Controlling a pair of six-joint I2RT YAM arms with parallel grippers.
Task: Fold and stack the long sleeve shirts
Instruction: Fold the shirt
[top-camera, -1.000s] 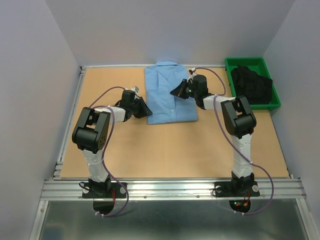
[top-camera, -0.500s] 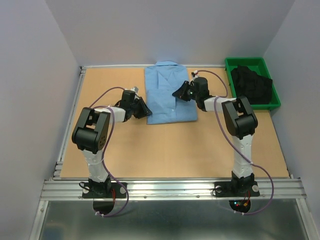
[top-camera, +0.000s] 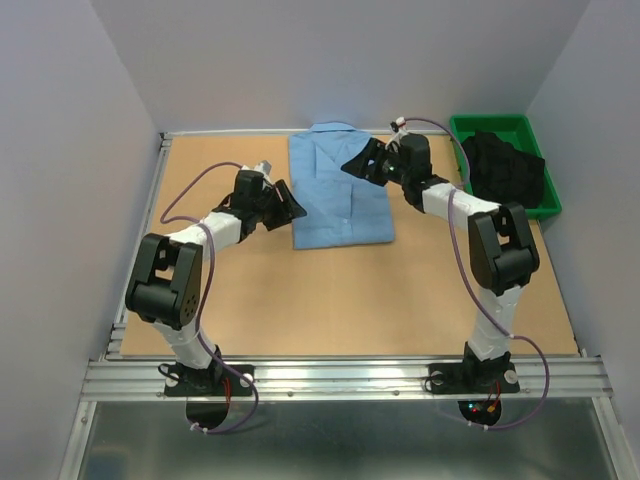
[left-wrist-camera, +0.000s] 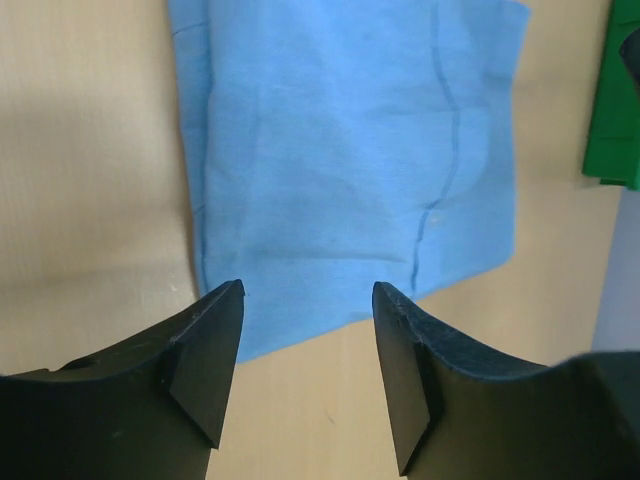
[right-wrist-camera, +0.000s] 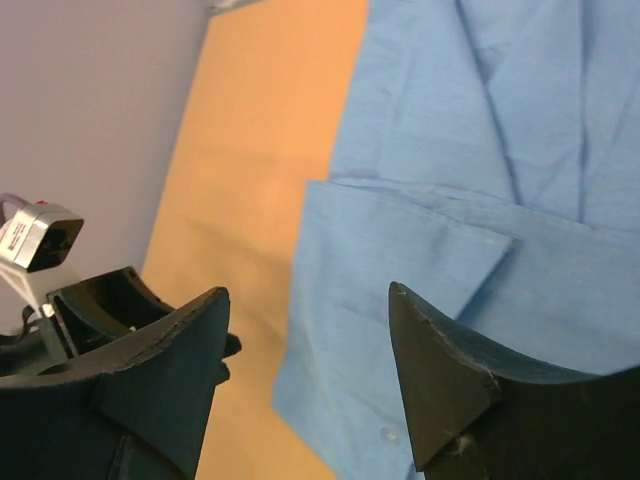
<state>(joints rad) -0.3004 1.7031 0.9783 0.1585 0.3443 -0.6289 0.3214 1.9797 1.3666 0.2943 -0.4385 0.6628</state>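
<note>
**Shirt folded at far edge, both grippers empty**

Shirt (top-camera: 340, 187), light blue, lies as a neat rectangle at the middle of the table's (top-camera: 300, 300) far edge. Its collar (top-camera: 333, 127) is toward the back wall and its button front faces up. Green bin (top-camera: 458, 128) sits in the far right corner w/ dark clothes (top-camera: 505, 170) heaped inside, well apart from the shirt.

Left gripper (left-wrist-camera: 305, 300) is rising at the shirt's left side near its near-left corner. Jaws are apart w/ nothing between them, and cloth and bare table show thru the gap. Right gripper (right-wrist-camera: 305, 300) hangs over the far right part of the shirt, jaws also apart and holding nothing. A folded flap (right-wrist-camera: 420, 215) lies under it.

Judgement: the fold on this one looks done, and the next step prob. is pulling back or stacking.

Risks from here:
- Left fingertips are well above the hem. Dipping back down could catch the thin cloth and drag the corner, skewing the rectangle.
- If the right jaws drop and pinch, they may take only the top flap, so lifting would open the fold.
- Thin fabric prob. slides on the smooth board, so any nudge could shift the whole piece.
- Can't tell if the bin heap holds more shirts.
</note>
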